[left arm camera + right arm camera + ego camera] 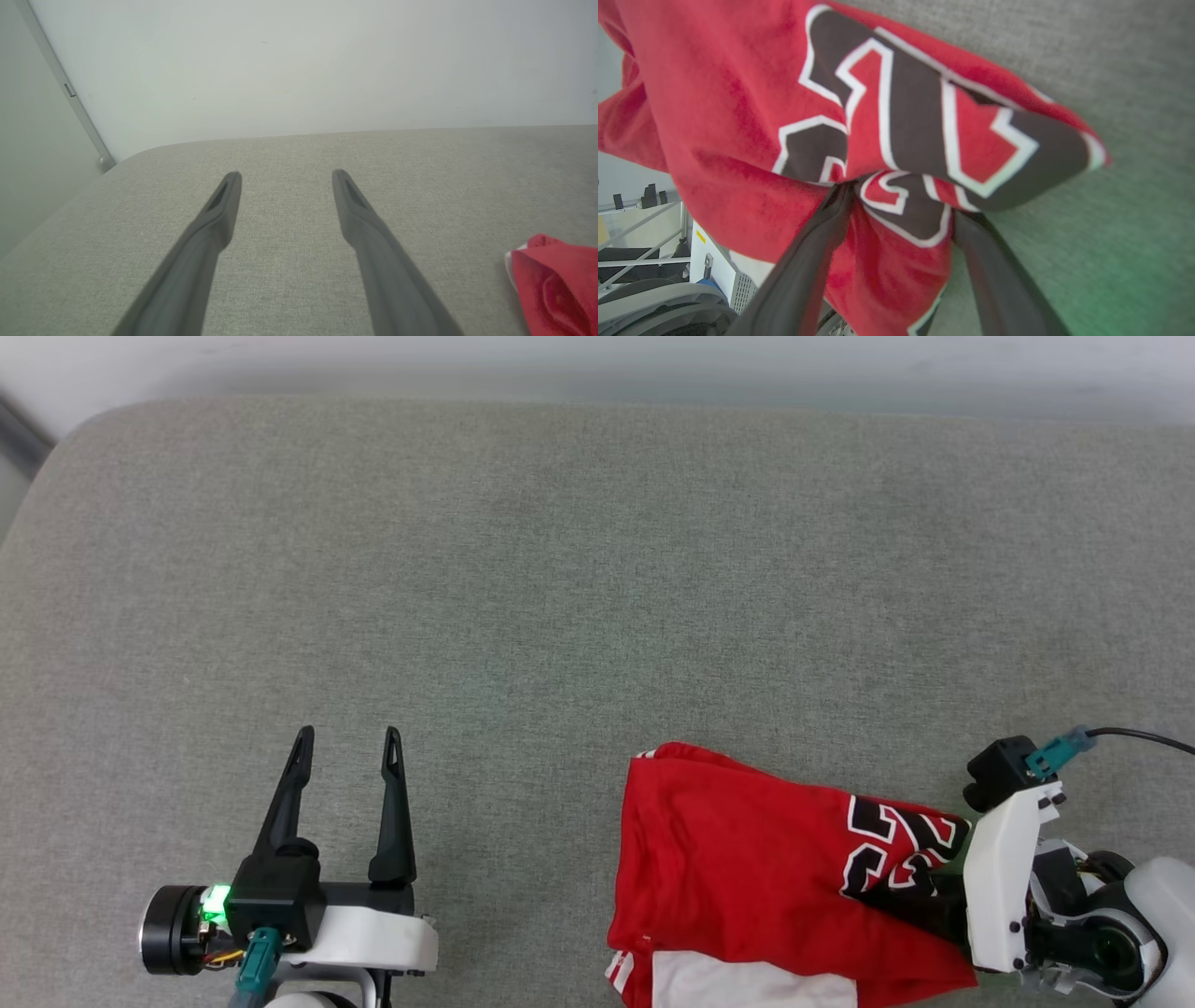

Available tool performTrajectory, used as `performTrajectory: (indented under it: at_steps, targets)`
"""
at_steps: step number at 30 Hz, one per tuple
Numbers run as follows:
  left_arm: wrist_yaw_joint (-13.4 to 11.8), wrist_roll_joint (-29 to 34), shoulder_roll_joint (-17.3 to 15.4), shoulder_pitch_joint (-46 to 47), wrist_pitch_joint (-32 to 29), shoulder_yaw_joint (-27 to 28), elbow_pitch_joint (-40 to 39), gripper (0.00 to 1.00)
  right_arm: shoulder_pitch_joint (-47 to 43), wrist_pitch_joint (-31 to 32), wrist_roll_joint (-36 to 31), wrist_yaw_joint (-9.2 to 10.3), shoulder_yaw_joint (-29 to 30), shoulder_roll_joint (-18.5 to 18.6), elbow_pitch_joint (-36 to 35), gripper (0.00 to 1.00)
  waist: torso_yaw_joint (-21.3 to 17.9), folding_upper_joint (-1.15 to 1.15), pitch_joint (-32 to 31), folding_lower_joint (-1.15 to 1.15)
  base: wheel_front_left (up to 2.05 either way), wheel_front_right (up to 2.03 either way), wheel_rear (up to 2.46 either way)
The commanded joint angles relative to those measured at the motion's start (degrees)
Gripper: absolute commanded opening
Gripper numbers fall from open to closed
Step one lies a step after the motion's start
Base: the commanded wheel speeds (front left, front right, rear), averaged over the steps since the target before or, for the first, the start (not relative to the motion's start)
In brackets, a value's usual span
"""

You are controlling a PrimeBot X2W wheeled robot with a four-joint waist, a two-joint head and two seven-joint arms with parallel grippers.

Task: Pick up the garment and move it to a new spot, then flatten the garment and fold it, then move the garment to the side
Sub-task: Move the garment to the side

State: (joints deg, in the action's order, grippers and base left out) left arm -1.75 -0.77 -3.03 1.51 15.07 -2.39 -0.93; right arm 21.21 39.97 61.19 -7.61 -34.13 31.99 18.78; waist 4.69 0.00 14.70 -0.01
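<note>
Head view: garment [747, 868] runs left-right, numerals [896, 845] at right end.

Bunched red garment [738, 868], black white-edged numerals; lower right

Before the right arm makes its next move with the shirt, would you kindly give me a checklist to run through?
1. Fabric lies between the jaws of the right gripper: ok.
2. The garment is firmly clamped: not ok, the jaws stand wide apart.
3. The left gripper is open and empty: ok.
4. The grey surface offers room for a new spot: ok.
5. The garment lies flat: not ok, it is bunched.
</note>
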Motion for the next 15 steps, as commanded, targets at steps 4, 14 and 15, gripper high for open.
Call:
performTrajectory:
  at_steps: [4, 14, 15]
  targets:
    - [-0.3, -0.3, 0.0, 0.4, 0.1, 0.0, 0.6, 1.00, -2.4, -2.5, -0.4, 0.48, -5.7, -2.3, 3.7, 0.00, 0.2, 0.00, -1.0, 0.01, 0.00, 0.00, 0.00]
    - [-1.4, -0.8, 0.1, -4.0, 0.1, 0.8, 1.3, 1.00, 5.3, -10.0, -1.3, 0.18, -9.3, 6.3, -4.7, 0.00, -3.1, 0.00, -7.9, 0.01, 0.00, 0.00, 0.00]
    - [-1.4, -1.0, 0.1, -4.4, 0.1, 0.9, 1.1, 1.00, 6.1, -10.6, -2.0, 0.17, -9.9, 7.5, -5.9, 0.00, -3.7, 0.00, -8.4, 0.01, 0.00, 0.00, 0.00]
